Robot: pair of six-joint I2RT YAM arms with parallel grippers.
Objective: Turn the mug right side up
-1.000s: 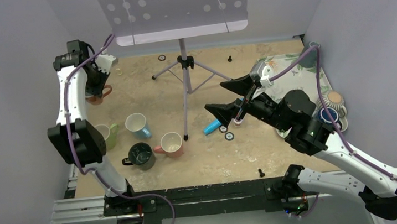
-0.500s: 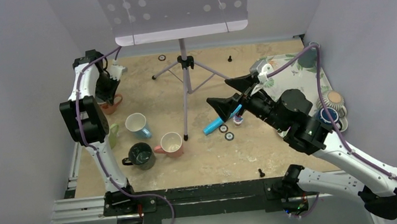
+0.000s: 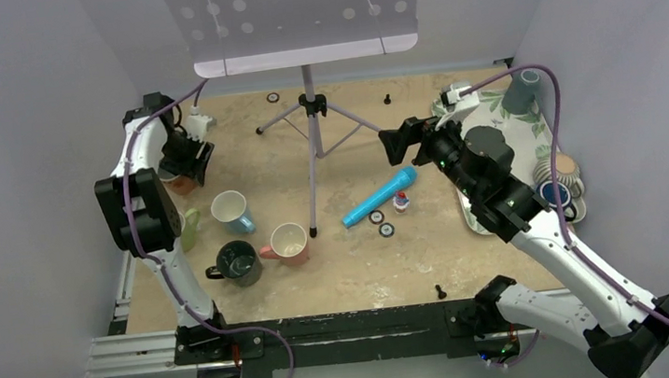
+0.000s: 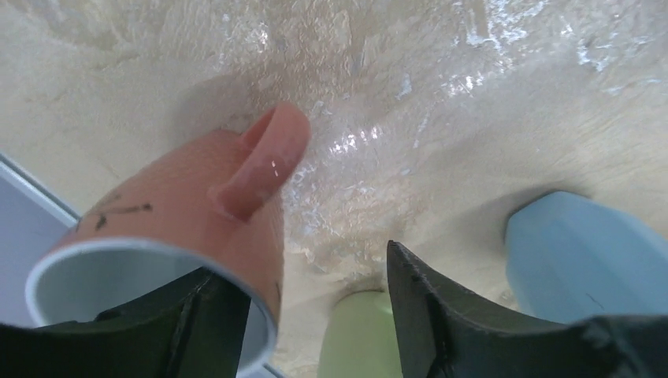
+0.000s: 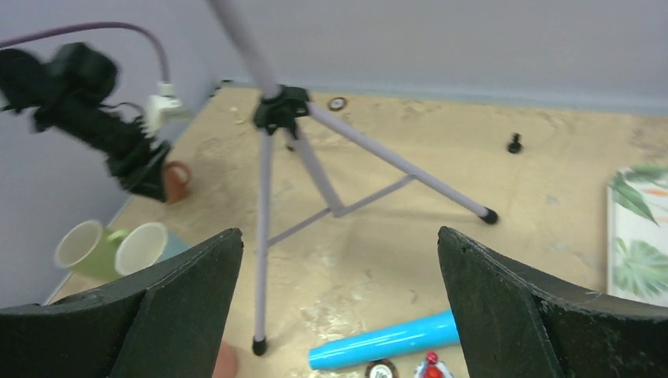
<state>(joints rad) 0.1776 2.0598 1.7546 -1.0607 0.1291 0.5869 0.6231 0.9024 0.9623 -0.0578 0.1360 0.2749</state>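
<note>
The terracotta mug [image 3: 177, 181] stands with its mouth up by the left wall, at the table's far left. In the left wrist view the mug [image 4: 181, 213] shows a pale inside, with its handle pointing to the upper right. My left gripper [image 4: 299, 264] is open astride the mug's wall. One finger is inside the cup; the other finger [image 4: 441, 315] is outside, with a gap to the wall. From above, the left gripper [image 3: 189, 160] sits right over the mug. My right gripper [image 3: 407, 139] hangs wide open and holds nothing; the right wrist view shows that gripper [image 5: 339, 232] high over the table.
A green mug [image 3: 187, 229], a blue mug [image 3: 234, 211], a dark mug [image 3: 237, 261] and a pink mug [image 3: 288, 241] stand just in front of the terracotta one. The music stand's tripod [image 3: 308, 107] occupies the middle. A blue tube [image 3: 378, 196] lies mid-table. A leaf-patterned tray [image 3: 491, 111] and stacked bowls [image 3: 560, 184] are at the right.
My left gripper carried the mug down beside the left wall, then its jaws opened off the mug's wall. The right arm drew back from the blue tube.
</note>
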